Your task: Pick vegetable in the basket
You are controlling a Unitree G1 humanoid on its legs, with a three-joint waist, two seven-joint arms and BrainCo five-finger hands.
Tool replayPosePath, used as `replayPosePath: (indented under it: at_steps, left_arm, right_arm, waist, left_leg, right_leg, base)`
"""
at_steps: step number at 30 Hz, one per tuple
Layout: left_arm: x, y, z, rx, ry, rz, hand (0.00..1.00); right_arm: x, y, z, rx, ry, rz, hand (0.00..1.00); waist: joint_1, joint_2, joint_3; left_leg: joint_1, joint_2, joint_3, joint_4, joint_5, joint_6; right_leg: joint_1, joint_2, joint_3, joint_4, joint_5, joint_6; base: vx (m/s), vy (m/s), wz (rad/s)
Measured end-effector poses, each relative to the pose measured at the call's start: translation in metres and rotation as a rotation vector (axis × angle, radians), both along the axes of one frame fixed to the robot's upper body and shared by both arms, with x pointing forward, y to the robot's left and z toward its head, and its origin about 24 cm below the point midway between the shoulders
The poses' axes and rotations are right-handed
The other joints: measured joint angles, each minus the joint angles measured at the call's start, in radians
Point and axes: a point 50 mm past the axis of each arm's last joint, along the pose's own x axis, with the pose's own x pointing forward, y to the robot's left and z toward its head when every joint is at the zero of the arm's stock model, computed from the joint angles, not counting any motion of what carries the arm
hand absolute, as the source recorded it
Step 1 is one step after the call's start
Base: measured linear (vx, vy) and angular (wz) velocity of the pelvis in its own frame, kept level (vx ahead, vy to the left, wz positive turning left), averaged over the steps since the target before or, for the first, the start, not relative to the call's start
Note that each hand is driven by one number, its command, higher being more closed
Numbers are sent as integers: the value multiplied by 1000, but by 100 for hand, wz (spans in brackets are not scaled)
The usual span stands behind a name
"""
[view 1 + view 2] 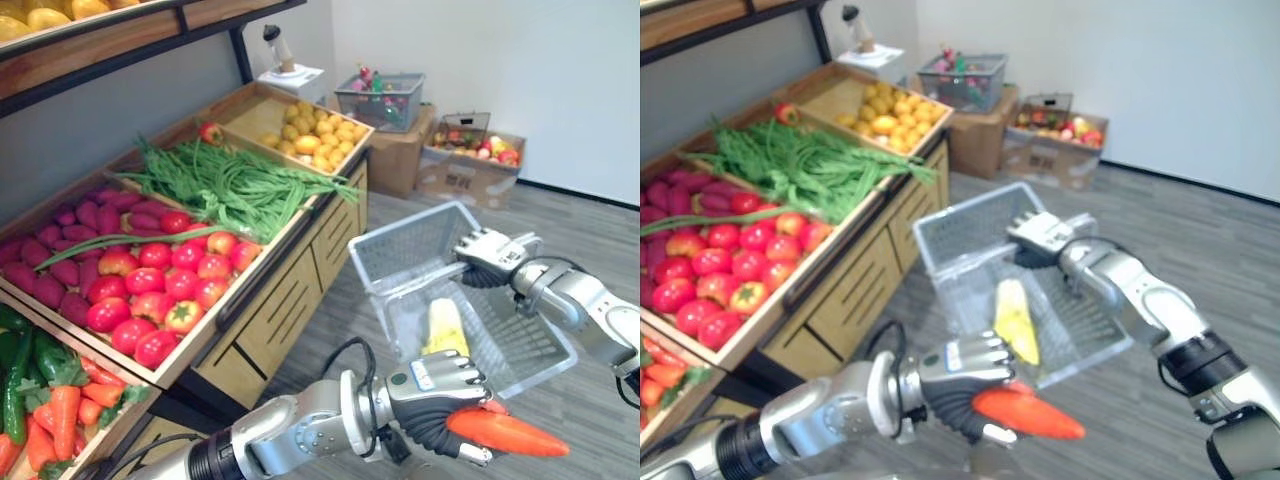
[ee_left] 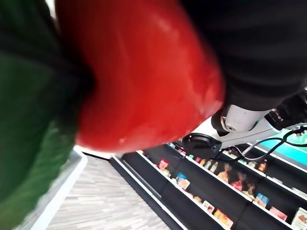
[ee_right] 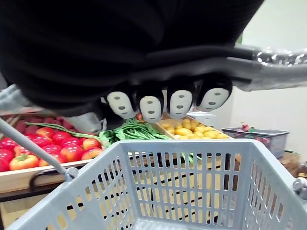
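Close up, the carrot [image 2: 144, 72] in the left hand [image 1: 440, 400] shows a green top [image 2: 29, 143].

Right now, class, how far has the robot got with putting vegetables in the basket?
Done: one corn cob lies in the basket, which the right hand holds. In hand: the left hand grips a carrot just short of the basket's near rim. Left: carry it over the rim and let go.

Left arm reaches in from 7 o'clock, with the left hand [image 1: 435, 390] at 5 o'clock, fingers curled round a carrot [image 1: 505, 432]. Right arm bends in from 3 o'clock, its right hand [image 1: 487, 255] palm down, fingers [image 3: 151, 106] hooked over a basket handle [image 3: 33, 149].
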Motion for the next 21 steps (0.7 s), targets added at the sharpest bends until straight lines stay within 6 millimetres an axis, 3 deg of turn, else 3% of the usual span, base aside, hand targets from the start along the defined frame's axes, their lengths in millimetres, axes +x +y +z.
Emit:
replayPosePath:
  at_steps: [4,12,21]
  left_arm:
    - [0,-3,-8,24,18,-1,100]
    - [9,-14,-23,82,8,52,100]
    - [44,-20,-51,217,-15,264,100]
  right_arm:
    - [-3,16,8,38,-7,78,100]
    - [-4,25,9,91,3,103,100]
    - [-4,33,6,114,35,107,100]
  waist:
    - [2,0,0]
    - [3,-2,1]
    - [1,-8,5]
  left_leg:
    - [0,1,0,0,0,0]
    - [-1,3,-1,0,0,-1]
    - [-6,6,-3,1,-1,-1]
  right_leg:
    - [0,0,0,0,0,0]
    - [0,1,-3,0,0,0]
    - [-2,2,-7,-2,-1,-2]
  base:
    - [7,18,0]
    - [8,21,0]
    - [0,0,0]
